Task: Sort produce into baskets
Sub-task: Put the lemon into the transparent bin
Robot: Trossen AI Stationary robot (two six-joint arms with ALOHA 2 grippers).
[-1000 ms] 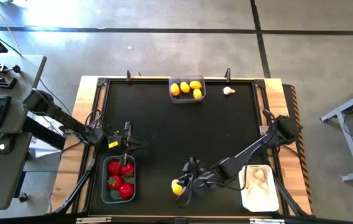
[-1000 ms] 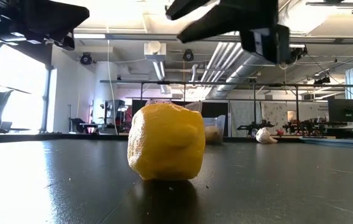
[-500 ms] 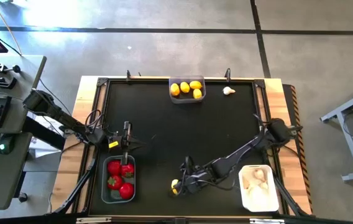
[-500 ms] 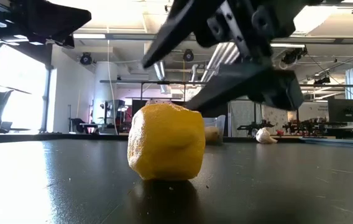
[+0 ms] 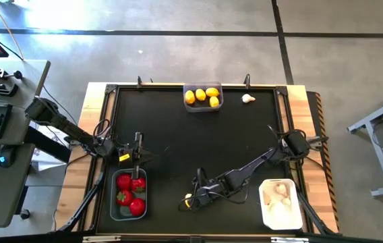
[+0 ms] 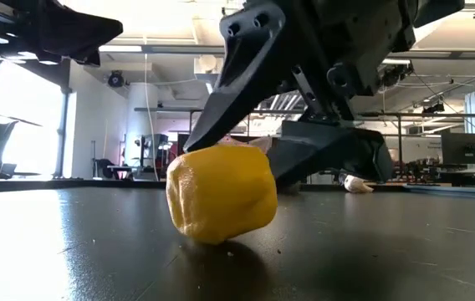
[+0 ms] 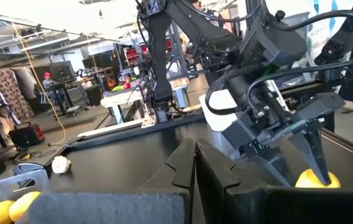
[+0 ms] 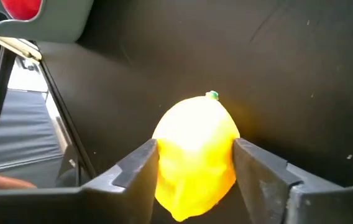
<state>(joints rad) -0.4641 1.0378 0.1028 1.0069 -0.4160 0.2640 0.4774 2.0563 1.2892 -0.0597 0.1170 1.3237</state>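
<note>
A yellow lemon (image 5: pixel 188 199) lies on the black table near its front edge. It fills the low view (image 6: pixel 221 194) and also shows in the right wrist view (image 8: pixel 195 152). My right gripper (image 8: pixel 195 163) is shut on it, the arm reaching low from the table's right. My left gripper (image 5: pixel 141 156) is shut and empty, hovering at the far end of a grey basket (image 5: pixel 114 202) that holds red fruits (image 5: pixel 129 194). My right gripper pinches the lemon between its two fingers, one finger (image 8: pixel 140 165) on one side and the other (image 8: pixel 251 163) on the opposite side (image 8: pixel 227 155). The fingers slant down from the table's right. The lemon's underside (image 6: pixel 217 237) rests on the table, slightly tilted.
A grey basket (image 5: pixel 219 102) with several lemons stands at the far edge, with a loose garlic bulb (image 5: pixel 247 98) to its right. A white basket (image 5: pixel 266 214) with garlic bulbs stands at the front right, beside my right arm.
My right gripper has gone toward the table's left and down onto the lemon, and its fingers have closed on the lemon's sides. The lemon has tipped a little and stays on the table.
</note>
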